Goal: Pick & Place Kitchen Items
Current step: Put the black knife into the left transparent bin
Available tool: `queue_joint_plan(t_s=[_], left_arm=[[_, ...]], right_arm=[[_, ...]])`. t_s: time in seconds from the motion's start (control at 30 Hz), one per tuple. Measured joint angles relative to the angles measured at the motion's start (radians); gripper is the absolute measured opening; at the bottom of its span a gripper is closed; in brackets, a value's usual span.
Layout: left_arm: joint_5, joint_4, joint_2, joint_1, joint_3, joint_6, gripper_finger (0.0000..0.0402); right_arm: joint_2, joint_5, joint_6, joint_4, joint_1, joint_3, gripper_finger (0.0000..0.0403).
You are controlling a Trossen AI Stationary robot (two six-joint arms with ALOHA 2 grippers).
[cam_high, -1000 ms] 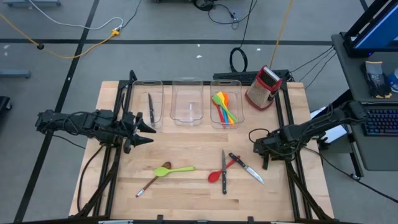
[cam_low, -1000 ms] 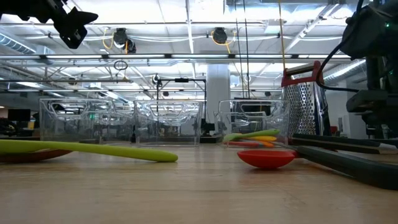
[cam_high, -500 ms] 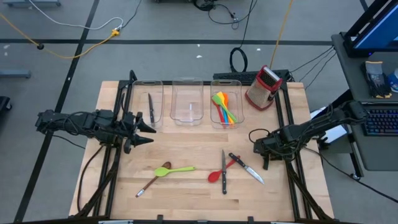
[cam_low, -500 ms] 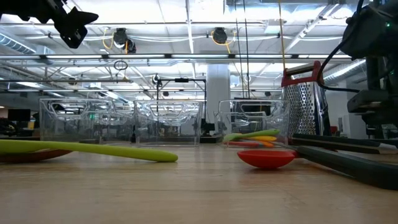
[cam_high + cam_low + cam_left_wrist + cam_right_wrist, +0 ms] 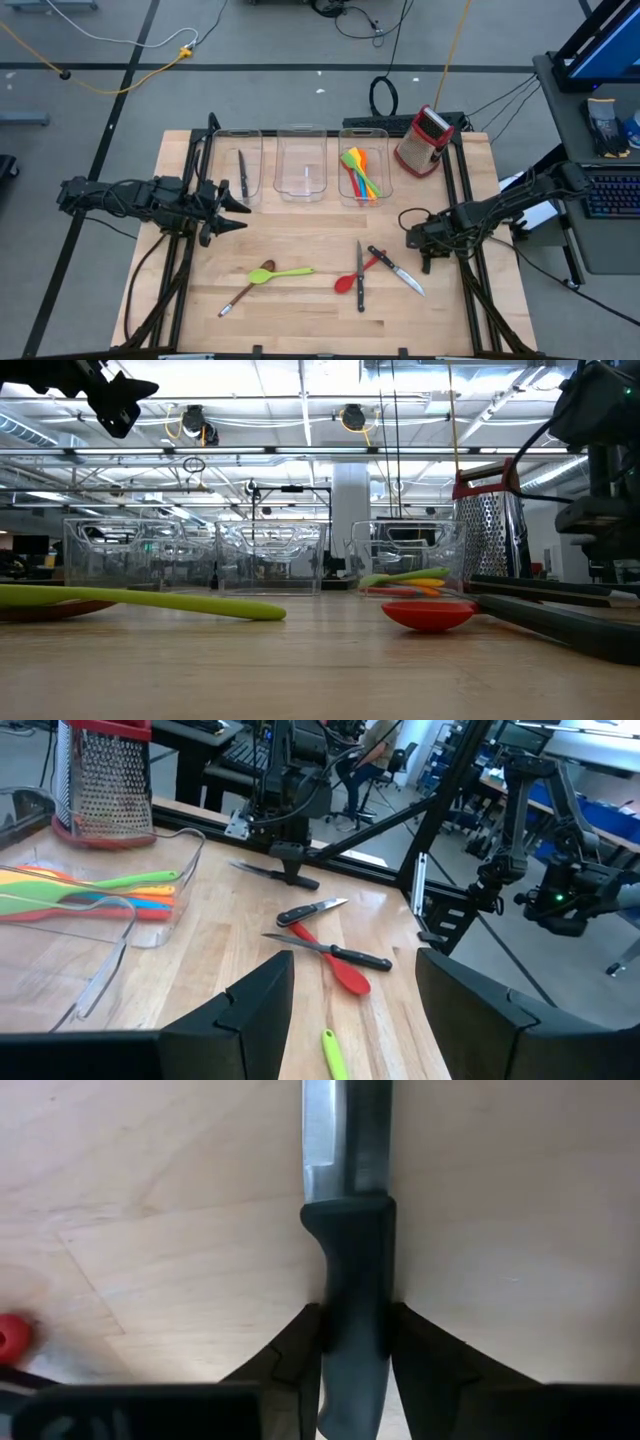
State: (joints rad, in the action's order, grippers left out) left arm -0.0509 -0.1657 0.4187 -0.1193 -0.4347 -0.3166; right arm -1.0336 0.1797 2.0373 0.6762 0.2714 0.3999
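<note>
High view: pale wooden table [image 5: 300, 245] on grey floor; right end effector [image 5: 355, 1342] clamped on black-handled knife [image 5: 352, 1270], left end effector [image 5: 355, 990] released.

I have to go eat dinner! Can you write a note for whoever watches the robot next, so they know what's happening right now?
Left claw: open, empty, raised over the table's left side beside the left bin.
Right claw: shut on the black-handled knife at the table's right side; the knife does not look lifted yet.
Done: one steel knife in the left bin, colourful spatulas in the right bin.
Left on the table: green spoon, brown spoon, red spoon, long knife, short knife.
</note>
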Motion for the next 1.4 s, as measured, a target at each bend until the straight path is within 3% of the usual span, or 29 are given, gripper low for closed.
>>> queue_joint_plan(t_s=[0.13,0.27,0.5,1.1,1.4], left_arm=[[0.0,0.003,0.0,0.0,0.0,-0.003,0.0214],[0.0,0.003,0.0,0.0,0.0,-0.004,0.0214],[0.001,0.004,0.0,0.0,0.0,-0.062,0.0214],[0.034,0.152,0.001,0.0,0.0,-0.165,0.0214],[0.124,0.305,0.119,0.0,0.0,-0.284,0.0214]], right_arm=[[-0.002,-0.005,-0.05,0.002,0.0,0.039,0.0088],[-0.003,-0.076,-0.094,-0.017,-0.002,0.078,0.0088],[-0.003,-0.089,-0.131,-0.152,-0.002,0.094,0.0088],[-0.001,-0.379,-0.375,-0.917,-0.002,0.097,0.0088],[-0.001,-0.44,-0.596,-1.164,-0.022,0.097,0.0088]])
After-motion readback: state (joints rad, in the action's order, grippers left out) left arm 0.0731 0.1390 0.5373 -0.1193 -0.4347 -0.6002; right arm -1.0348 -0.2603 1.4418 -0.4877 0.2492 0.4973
